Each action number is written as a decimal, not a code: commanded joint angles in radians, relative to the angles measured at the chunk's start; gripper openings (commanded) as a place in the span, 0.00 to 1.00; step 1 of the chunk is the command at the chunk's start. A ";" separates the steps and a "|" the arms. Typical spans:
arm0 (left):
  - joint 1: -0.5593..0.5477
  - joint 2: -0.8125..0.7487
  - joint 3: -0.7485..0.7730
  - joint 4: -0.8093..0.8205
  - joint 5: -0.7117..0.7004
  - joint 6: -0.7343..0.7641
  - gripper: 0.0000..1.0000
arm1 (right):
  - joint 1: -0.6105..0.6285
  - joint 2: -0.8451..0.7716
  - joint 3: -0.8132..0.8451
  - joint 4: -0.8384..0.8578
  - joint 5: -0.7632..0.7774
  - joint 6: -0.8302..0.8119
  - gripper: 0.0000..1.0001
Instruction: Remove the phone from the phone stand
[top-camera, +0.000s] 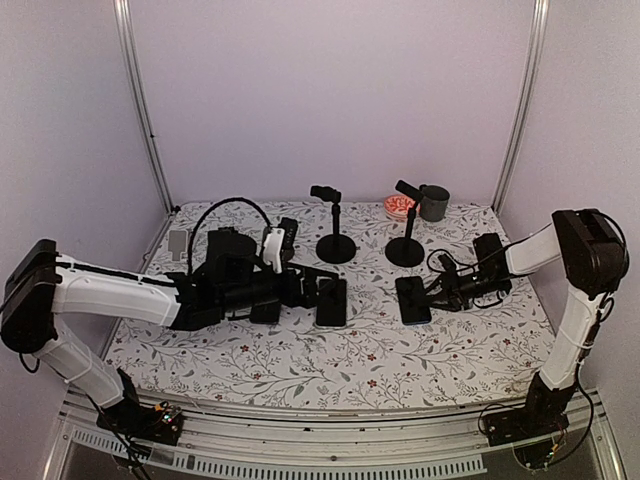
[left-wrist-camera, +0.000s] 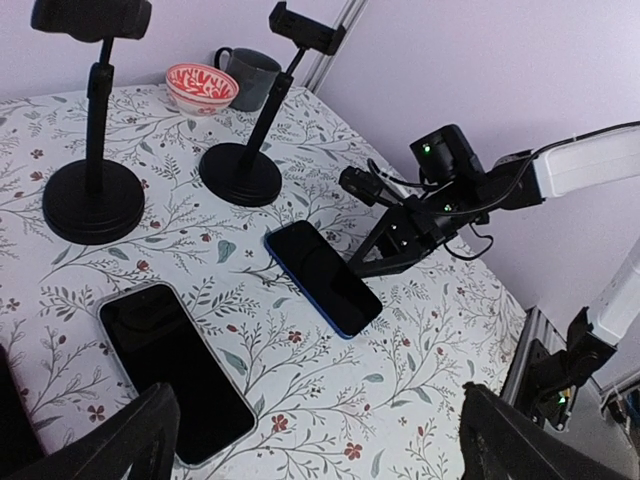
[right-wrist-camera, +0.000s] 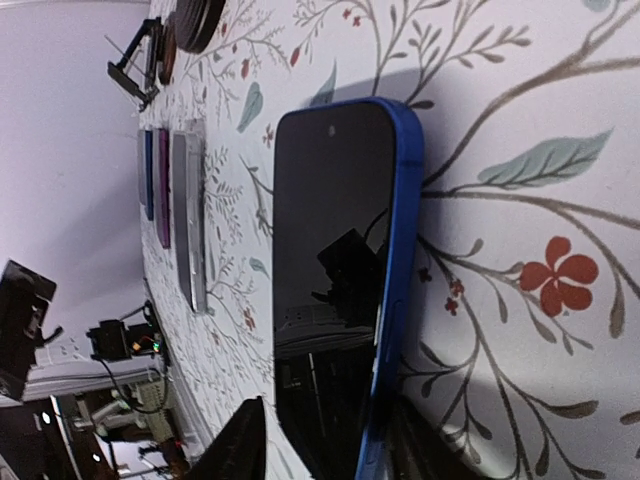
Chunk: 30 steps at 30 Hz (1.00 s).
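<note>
We take the white floral-printed table (top-camera: 300, 370) covering for matt cloth. The blue-rimmed black phone (right-wrist-camera: 340, 300) has a glossy glass face that mirrors, and a smooth satin rim. The round-based black phone stand (left-wrist-camera: 92, 200) looks matt. The red-patterned bowl (left-wrist-camera: 200, 88) shines like glazed ceramic; the dark grey mug (left-wrist-camera: 252, 75) looks duller.

No readable text, label or number appears on anything.
</note>
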 joint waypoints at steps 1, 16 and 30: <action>0.023 -0.034 -0.009 -0.004 -0.014 0.000 0.99 | -0.001 -0.012 0.010 -0.021 0.076 -0.018 0.52; 0.160 -0.088 0.088 -0.344 0.010 -0.039 0.99 | -0.009 -0.359 -0.022 -0.020 0.223 -0.024 0.99; 0.318 -0.240 0.129 -0.624 -0.087 -0.026 0.99 | -0.009 -0.751 -0.157 0.118 0.230 0.018 0.99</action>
